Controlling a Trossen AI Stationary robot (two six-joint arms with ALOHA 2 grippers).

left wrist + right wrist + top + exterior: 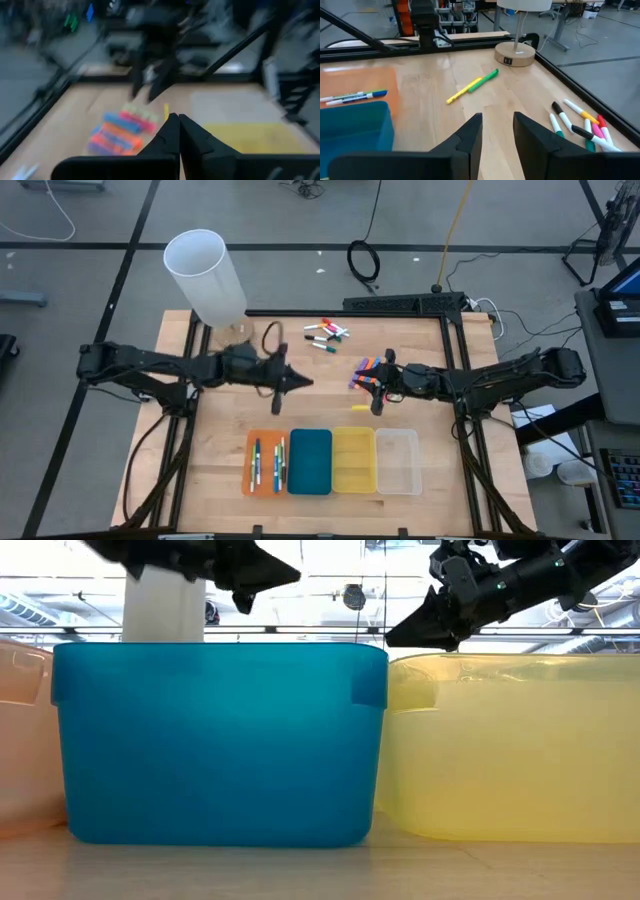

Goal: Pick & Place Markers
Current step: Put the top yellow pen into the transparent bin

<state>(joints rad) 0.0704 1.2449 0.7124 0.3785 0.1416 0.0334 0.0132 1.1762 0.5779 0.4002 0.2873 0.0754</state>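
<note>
Both grippers hang above the middle of the table and hold nothing. My left gripper is shut and points toward the table's right. My right gripper is open beside a pile of orange, blue and purple markers. A single yellow marker lies on the wood just near of it. White markers with coloured caps lie toward the far edge. A yellow and a green marker lie end to end on the table. Several markers lie in the orange tray.
Four trays stand in a row at the near edge: orange, blue, yellow and clear. A white lamp stands at the far left corner on a round base. A black rail runs along the far edge.
</note>
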